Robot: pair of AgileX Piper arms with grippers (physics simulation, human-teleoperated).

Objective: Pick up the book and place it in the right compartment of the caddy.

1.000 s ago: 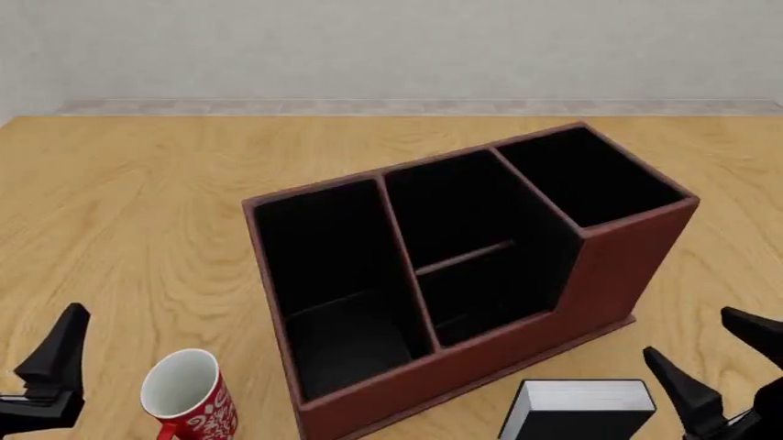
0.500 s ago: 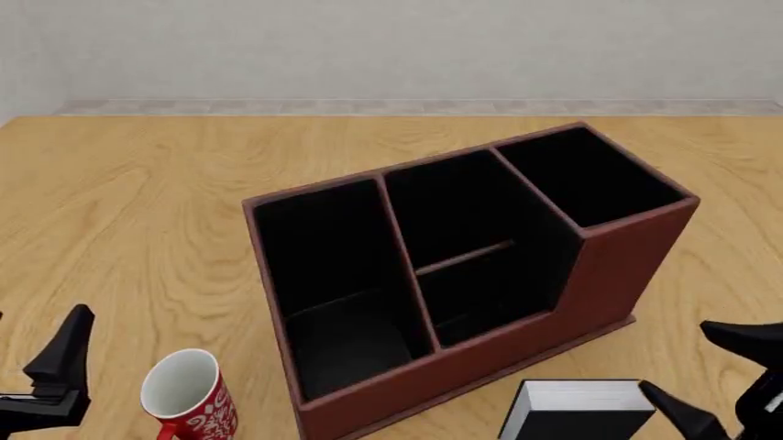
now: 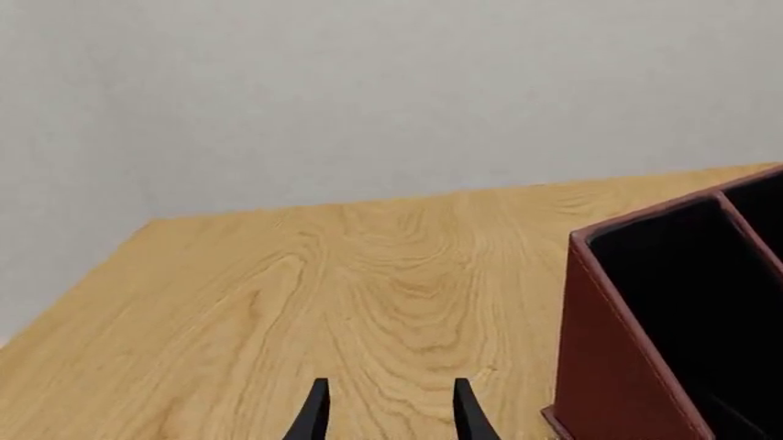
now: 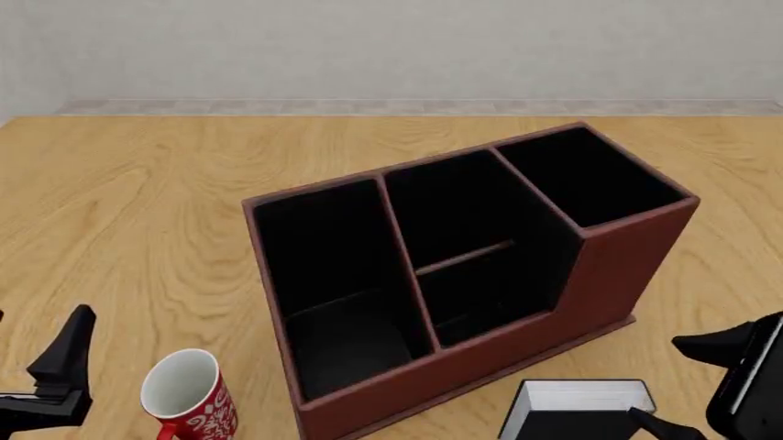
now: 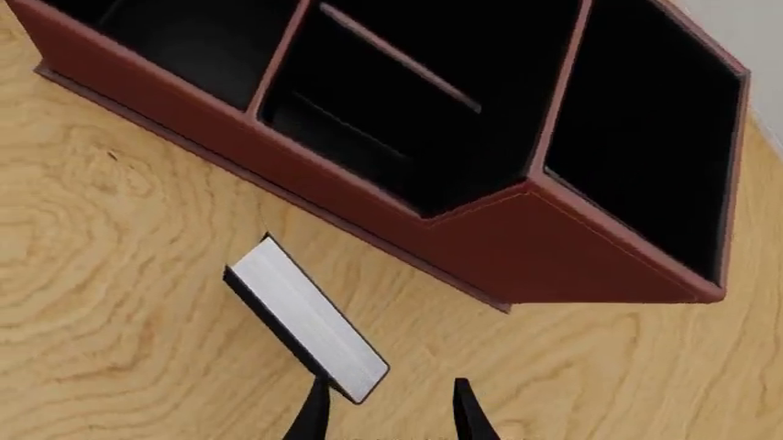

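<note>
Approach to book [image 4: 575, 410], right gripper [image 4: 685, 385] spread wide, empty.
Best squared over white page edge at caddy's [image 4: 612, 275] 6 o'clock before closing.

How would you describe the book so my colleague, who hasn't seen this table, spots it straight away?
Start at the caddy, the large reddish-brown organizer mid-table. On the wood just in front of its tall end, by the right pincer, stands the book. It is the only black slab with a white page edge; the other small item, a red mug, sits off to the left.
</note>
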